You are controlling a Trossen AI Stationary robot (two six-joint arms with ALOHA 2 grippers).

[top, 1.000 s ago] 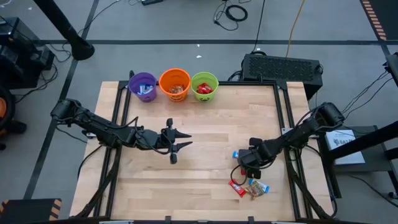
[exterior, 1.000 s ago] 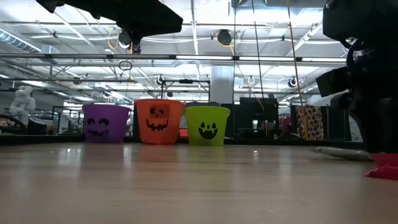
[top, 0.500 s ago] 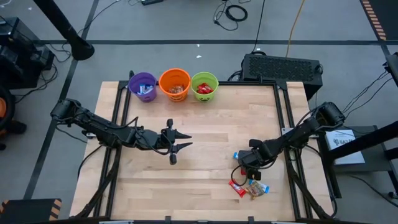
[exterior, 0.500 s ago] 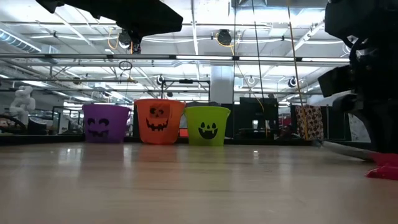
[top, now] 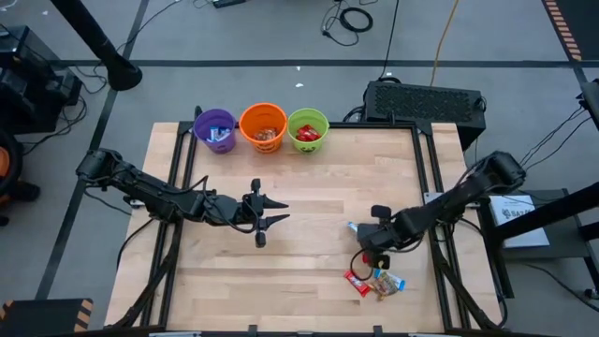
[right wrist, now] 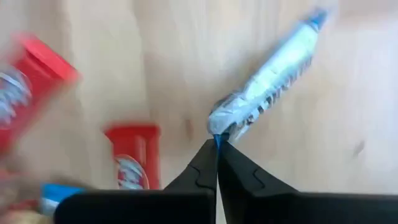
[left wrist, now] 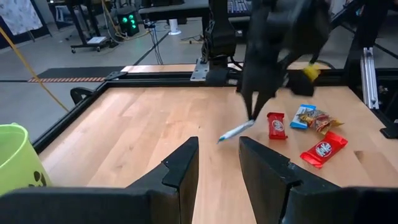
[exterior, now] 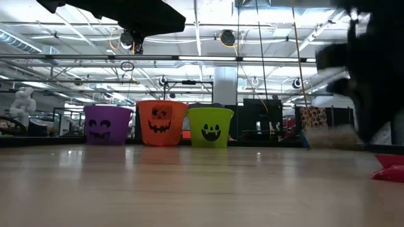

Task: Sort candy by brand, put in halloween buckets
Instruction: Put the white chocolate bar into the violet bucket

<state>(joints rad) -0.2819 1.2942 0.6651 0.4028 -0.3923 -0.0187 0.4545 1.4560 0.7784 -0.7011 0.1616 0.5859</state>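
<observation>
My right gripper is shut on a blue and silver candy bar above the table's right half; the bar also shows in the high view and the left wrist view. My left gripper is open and empty over the table's middle. The purple bucket, orange bucket and green bucket stand in a row at the far edge, each with candy inside. Several loose candies lie near the front right. My right gripper pinches the wrapper's end between its two fingertips. The fingers come from above, pointing down. The bar hangs slanting below them, its free end low over the wood; I cannot tell whether that end touches the table.
Two red candies, a blue one and a gold one lie on the table on the near side of the held bar. In the low view the buckets stand at the far side. Bare wood lies between the arms.
My right gripper has risen a little and shifted slightly to the left. The blue candy bar lay flat on the table, then one end came up, and it now hangs from the fingers.
</observation>
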